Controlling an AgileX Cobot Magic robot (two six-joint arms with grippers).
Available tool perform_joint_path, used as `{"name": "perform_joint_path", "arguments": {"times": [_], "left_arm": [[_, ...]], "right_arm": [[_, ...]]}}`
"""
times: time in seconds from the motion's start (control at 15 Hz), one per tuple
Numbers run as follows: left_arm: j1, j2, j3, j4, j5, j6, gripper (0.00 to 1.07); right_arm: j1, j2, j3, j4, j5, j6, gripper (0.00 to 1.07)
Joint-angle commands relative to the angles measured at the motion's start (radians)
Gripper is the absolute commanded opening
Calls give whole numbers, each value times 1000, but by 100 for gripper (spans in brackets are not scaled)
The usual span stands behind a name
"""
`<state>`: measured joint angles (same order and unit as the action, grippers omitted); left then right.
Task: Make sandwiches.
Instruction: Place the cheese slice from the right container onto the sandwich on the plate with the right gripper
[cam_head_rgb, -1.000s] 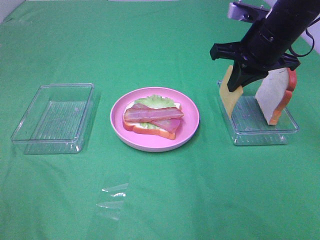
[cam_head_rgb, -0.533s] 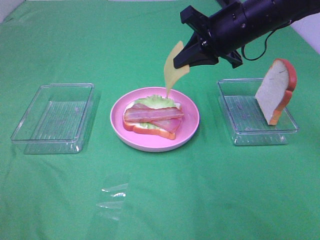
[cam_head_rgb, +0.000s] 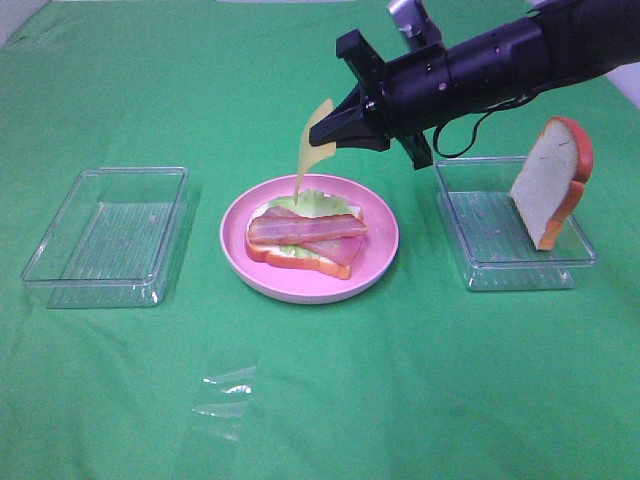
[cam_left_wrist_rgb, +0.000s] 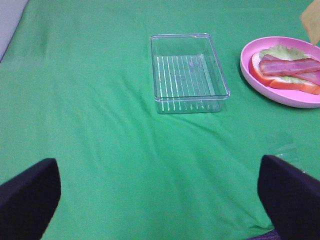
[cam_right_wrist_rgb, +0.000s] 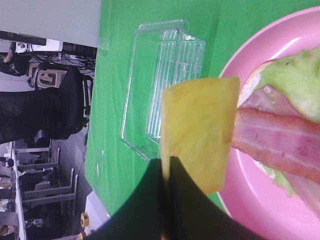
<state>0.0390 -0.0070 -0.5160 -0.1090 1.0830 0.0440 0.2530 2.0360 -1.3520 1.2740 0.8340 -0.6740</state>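
On the pink plate (cam_head_rgb: 380, 262) lies the half-built sandwich (cam_head_rgb: 305, 236): a bread slice with orange crust, green lettuce (cam_head_rgb: 312, 203) and bacon strips (cam_head_rgb: 308, 229). My right gripper (cam_head_rgb: 338, 133) is shut on a thin yellow cheese slice (cam_head_rgb: 312, 148) that hangs above the plate's back part. In the right wrist view the cheese slice (cam_right_wrist_rgb: 200, 127) sits pinched between the black fingers (cam_right_wrist_rgb: 175, 187), beside the bacon (cam_right_wrist_rgb: 280, 142). A second bread slice (cam_head_rgb: 550, 195) leans upright in the right clear tray (cam_head_rgb: 480, 270). My left gripper (cam_left_wrist_rgb: 160, 200) is open, high over the cloth.
An empty clear tray (cam_head_rgb: 110, 235) stands left of the plate, also visible as the clear tray (cam_left_wrist_rgb: 187, 72) in the left wrist view. A scrap of clear film (cam_head_rgb: 225, 395) lies on the green cloth in front.
My right arm has lifted the cheese slice out of the right tray and carried it leftward to above the plate's back part. The left arm has not moved.
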Motion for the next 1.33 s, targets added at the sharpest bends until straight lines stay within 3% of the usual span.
{"name": "perform_joint_path", "arguments": {"times": [0.07,0.53,1.0,1.13,1.33], "left_arm": [[-3,-19,0,-7,-10,-9,100],[-3,-19,0,-7,-10,-9,100],[-3,-19,0,-7,-10,-9,100],[-3,-19,0,-7,-10,-9,100],[-3,-19,0,-7,-10,-9,100]], "right_arm": [[61,63,-19,39,-23,-44,0],[69,149,-39,8,-69,-43,0],[69,143,-39,-234,-143,70,0],[69,128,-39,-257,-153,71,16],[69,90,-39,-334,-159,96,65]]}}
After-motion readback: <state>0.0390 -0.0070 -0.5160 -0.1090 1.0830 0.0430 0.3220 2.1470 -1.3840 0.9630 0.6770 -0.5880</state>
